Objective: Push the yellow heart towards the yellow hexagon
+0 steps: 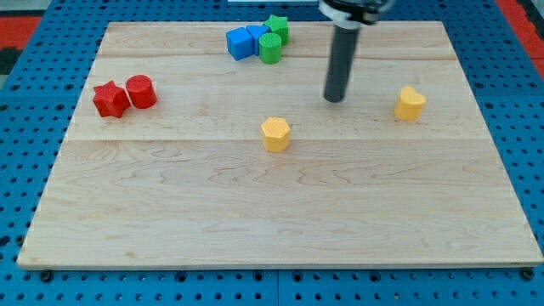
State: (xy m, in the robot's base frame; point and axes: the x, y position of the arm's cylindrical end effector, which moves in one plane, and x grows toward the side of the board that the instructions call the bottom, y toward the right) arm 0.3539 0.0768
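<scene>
**Yellow heart sits far right; tip moves between the two yellow blocks**

You have no gripper here, only a rod, so nothing opens or closes. My tip [335, 99] moves on the worktop [255, 212], between the yellow heart [410, 103] at the right and the yellow hexagon [275, 134] near the middle, nearer the heart but apart from it.

The heart looks small, rigid and light; expect it to slide easily and spin if struck off-centre. Push on its right face, through its middle. It looks compact, without a clear long axis; which way its point faces I cannot tell.
</scene>
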